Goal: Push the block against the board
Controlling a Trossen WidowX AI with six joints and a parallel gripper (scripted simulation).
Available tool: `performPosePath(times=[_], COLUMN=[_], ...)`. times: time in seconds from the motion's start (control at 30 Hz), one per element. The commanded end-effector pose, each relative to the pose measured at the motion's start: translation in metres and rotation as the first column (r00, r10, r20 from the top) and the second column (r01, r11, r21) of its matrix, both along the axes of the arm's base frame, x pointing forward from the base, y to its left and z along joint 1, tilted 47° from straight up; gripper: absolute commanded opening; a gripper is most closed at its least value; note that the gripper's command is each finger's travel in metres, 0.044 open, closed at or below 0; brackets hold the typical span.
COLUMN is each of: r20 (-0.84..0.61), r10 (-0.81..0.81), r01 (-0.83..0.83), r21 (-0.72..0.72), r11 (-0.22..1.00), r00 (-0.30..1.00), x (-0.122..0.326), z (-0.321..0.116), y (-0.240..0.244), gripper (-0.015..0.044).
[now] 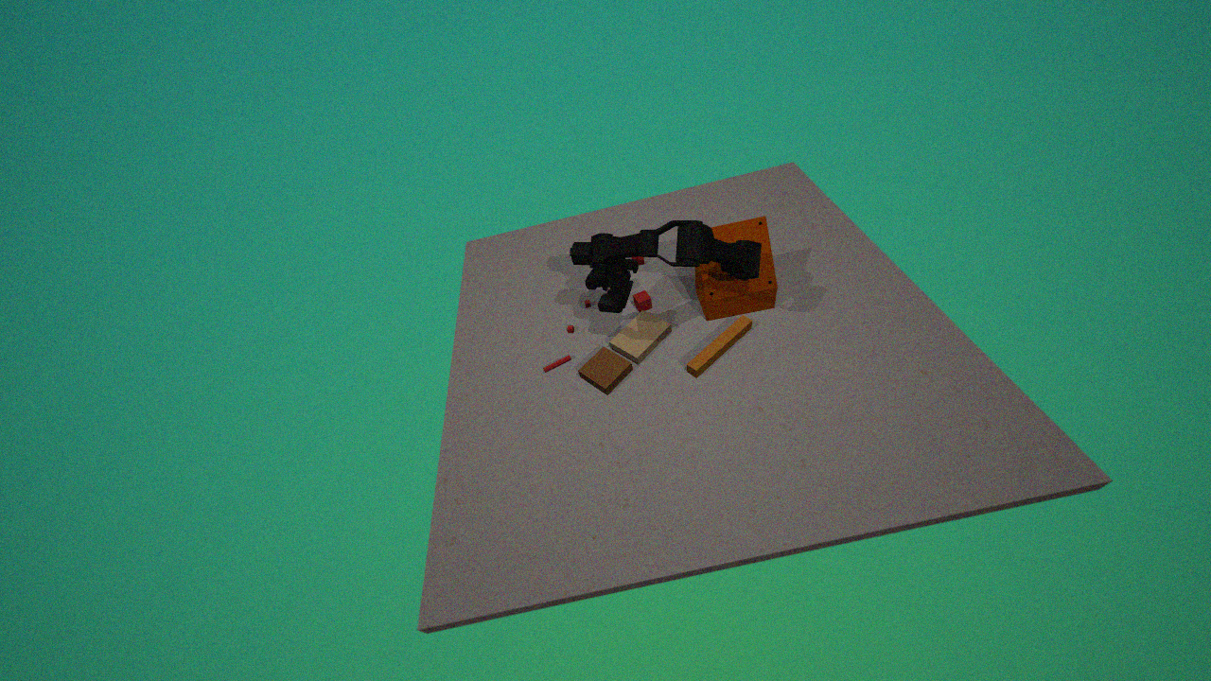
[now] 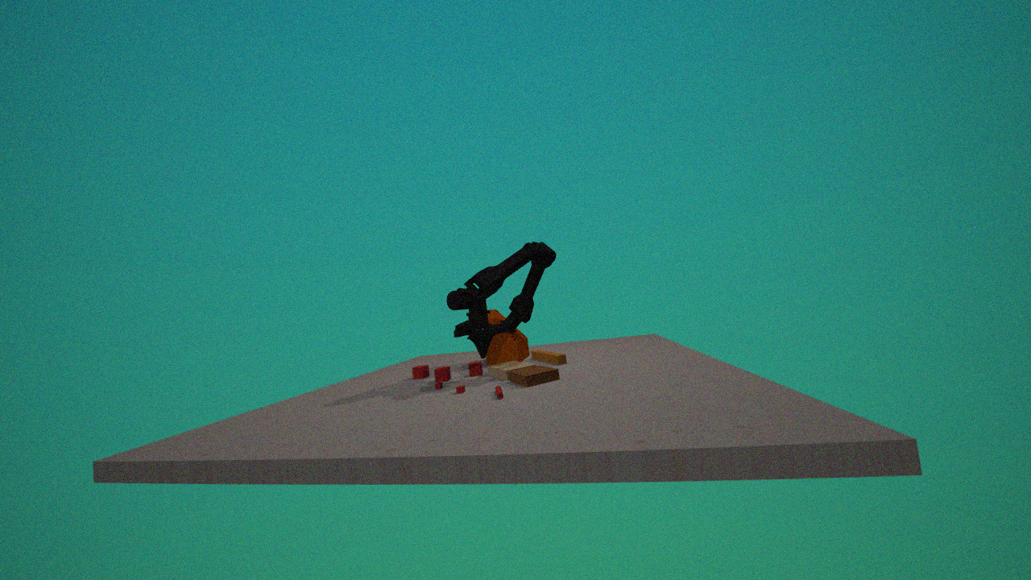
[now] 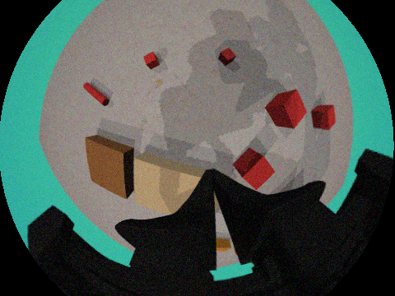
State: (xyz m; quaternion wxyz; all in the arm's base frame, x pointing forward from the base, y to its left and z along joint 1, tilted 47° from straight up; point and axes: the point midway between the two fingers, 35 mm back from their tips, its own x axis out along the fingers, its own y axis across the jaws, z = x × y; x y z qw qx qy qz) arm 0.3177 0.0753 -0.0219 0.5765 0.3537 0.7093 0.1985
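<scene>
Task so far: your square block (image 1: 605, 371) (image 2: 533, 375) (image 3: 108, 168) is approx. lined up w/ one end of the board (image 1: 640, 337) (image 2: 501, 370) (image 3: 153, 185), facing sides roughly parallel. Top view shows a thin gap, so full-side contact looks not done.
Block pos.: flat on the tabletop (image 1: 719, 457) (image 2: 504, 436) (image 3: 123, 45), near-left of the board in the top view.
Edge match: can't tell if any edge is exactly even; looks close.
Left to do: prob. a short push to shut the gap, an edge check, then move the hand clear.
Gripper: your gripper (image 1: 612, 305) (image 2: 482, 354) (image 3: 210, 173) has its fingers pressed together, nothing pinched. It's above the table, apart from the block, w/ no push under way AFAICT.
Surface: grey, faintly speckled slab, straight edges, arm shadows across it. Orange bar (image 1: 719, 347) (image 2: 549, 358) (image 3: 223, 244) lies right of the board in the top view. Red rod (image 1: 556, 364) (image 2: 498, 392) (image 3: 96, 94) lies left of the block; red cubes (image 1: 642, 301) (image 2: 441, 374) (image 3: 286, 108) sit around the arm side.
Room: plain teal-green bkgd, dim light, no walls or furniture visible.
</scene>
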Motion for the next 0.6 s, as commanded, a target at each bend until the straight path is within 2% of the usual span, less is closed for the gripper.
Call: performPosePath(times=[0.0, 0.27, 0.57], r20=[0.101, 0.294, 0.489], r10=[0.091, 0.269, 0.438], r01=[-0.091, -0.277, -0.465], r21=[0.0, -0.015, -0.073], r11=[0.996, 0.961, 0.882], r00=[0.991, 0.917, 0.754], x=[-0.012, -0.037, -0.067], z=[0.001, 0.002, 0.003], y=[-0.004, -0.007, -0.008], gripper=[0.0, 0.0, 0.0])
